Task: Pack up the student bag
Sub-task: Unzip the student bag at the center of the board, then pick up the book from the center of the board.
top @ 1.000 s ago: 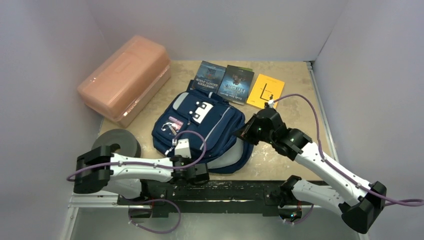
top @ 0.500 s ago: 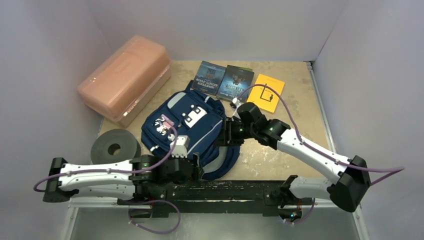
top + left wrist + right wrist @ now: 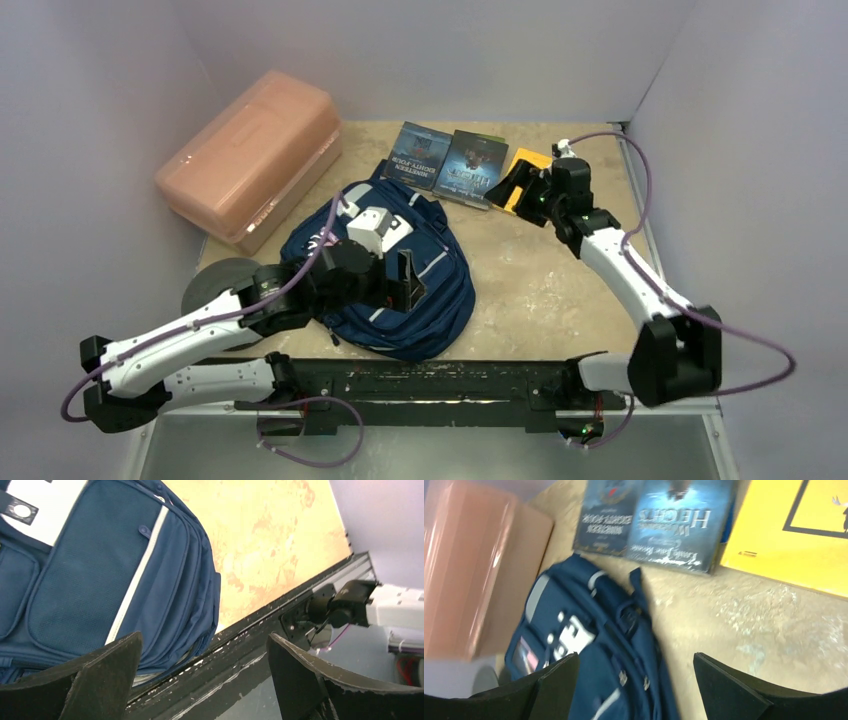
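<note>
Right, the student bag (image 3: 440, 300) lies front-up on the table (image 3: 540, 290); packing has barely begun, I judge. My left gripper (image 3: 410, 279) hangs over it, jaws wide, empty; my right gripper (image 3: 520, 182), likewise spread and empty, hovers at the yellow book (image 3: 794, 540). Next I must lower and pinch its edge.

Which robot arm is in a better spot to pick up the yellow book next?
Right. The open right gripper hovers close to the flat yellow paperback book, probably an easy reach. The open left gripper hangs over the navy blue fabric backpack, farther away.
</note>
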`<state>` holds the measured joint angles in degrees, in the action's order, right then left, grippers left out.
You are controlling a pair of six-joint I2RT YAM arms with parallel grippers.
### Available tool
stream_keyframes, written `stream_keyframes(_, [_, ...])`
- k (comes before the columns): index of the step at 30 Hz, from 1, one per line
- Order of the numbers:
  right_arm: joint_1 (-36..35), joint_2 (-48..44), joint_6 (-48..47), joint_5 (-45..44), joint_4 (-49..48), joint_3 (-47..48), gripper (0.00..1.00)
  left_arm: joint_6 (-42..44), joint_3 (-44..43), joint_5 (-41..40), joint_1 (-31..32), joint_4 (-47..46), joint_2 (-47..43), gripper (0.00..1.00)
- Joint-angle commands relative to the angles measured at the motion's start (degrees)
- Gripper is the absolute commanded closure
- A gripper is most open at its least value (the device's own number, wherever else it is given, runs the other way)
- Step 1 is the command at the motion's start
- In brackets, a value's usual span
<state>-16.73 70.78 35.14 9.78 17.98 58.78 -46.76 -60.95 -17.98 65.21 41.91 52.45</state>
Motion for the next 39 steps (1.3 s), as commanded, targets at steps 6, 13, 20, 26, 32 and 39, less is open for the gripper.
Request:
stream_keyframes(6, [7.9,23.0,24.0,11.3,-45.7,-9.3,0.14,5.9,0.3,10.7,-1.8,-2.7,-0.3,0.06])
stream_keyframes(13, [8.5,34.2,30.9,8.6,-58.5,-12.4,0.19,4.8,3.7,11.4,-2.3,-2.9,-4.2,0.06])
stream_keyframes(20, [8.6,44.3,35.4,7.5,-67.4,-11.0,0.26,6.1,2.9,11.9,-2.8,-2.6,-4.2,0.05])
stream_keyframes(26, [8.5,48.1,35.1,5.6,-67.8,-8.9,0.34,6.2,3.0,12.2,-3.3,-2.5,-4.4,0.06])
stream_keyframes(32, [8.5,50.4,34.1,6.9,-67.7,-6.7,0.59,6.3,2.9,12.7,-3.8,-2.6,-4.2,0.06])
stream_keyframes(39, [8.8,41.1,30.8,17.7,-63.2,-9.2,1.00,6.7,1.8,13.8,-5.5,-2.8,-3.0,0.06])
